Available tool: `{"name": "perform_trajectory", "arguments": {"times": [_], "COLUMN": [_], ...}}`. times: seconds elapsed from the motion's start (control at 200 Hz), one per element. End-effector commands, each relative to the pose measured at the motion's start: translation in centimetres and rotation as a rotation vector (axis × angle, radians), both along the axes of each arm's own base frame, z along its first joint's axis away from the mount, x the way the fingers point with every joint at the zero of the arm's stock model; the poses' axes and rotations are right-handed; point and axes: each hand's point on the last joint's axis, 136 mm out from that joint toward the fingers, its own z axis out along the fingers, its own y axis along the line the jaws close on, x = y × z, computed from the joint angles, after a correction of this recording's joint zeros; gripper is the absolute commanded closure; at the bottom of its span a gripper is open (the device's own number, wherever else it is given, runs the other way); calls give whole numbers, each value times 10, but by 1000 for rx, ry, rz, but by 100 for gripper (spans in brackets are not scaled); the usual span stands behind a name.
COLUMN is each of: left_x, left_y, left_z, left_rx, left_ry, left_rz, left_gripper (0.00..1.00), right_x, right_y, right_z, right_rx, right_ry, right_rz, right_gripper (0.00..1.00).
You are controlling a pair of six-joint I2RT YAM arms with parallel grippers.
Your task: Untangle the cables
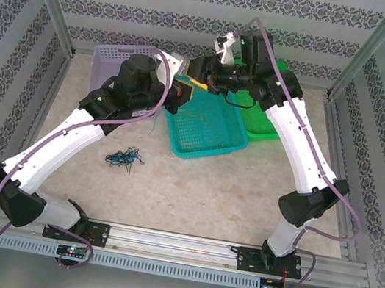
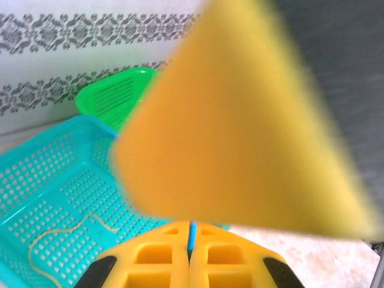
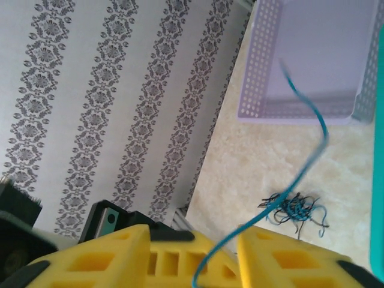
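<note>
So, teal basket (image 2: pixel 42 174): one yellowish-green cable (image 2: pixel 72 230) on mesh floor. Lavender basket (image 3: pixel 264 72) and green basket (image 2: pixel 114 96) flank it. Left hand (image 2: pixel 191 224) high above teal basket, pressed together, pinching blue cable (image 2: pixel 192 237). Right hand (image 3: pixel 193 240) spread, blue strand loose through gap. Tangled cables (image 1: pixel 125 156) on desk (image 1: pixel 192 189).

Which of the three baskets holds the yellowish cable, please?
The teal basket, between the lavender basket and the green basket: the yellowish cable snakes across its mesh floor.
</note>
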Motion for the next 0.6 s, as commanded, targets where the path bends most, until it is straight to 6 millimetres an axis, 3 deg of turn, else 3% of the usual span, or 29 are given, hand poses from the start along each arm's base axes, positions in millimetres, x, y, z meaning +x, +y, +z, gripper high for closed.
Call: {"name": "perform_trajectory", "arguments": {"times": [0.0,0.14,0.285,0.595], "left_x": [8,20,41,119], "left_y": [22,40,65,151], "left_z": [4,-3,-8,-45], "left_rx": [-9,-2,-2,90], "left_ry": [62,98,113,174], "left_rz": [88,143,216,477], "left_gripper": [100,100,100,100], "right_x": [1,-5,-17,-38], "right_y": [-27,-51,-68,-77], "right_z": [33,45,42,11], "right_rx": [33,42,33,7], "right_ry": [-119,-199,-271,-234], "right_rz": [-77,-145,-188,-169], "right_gripper": [53,49,47,46]}}
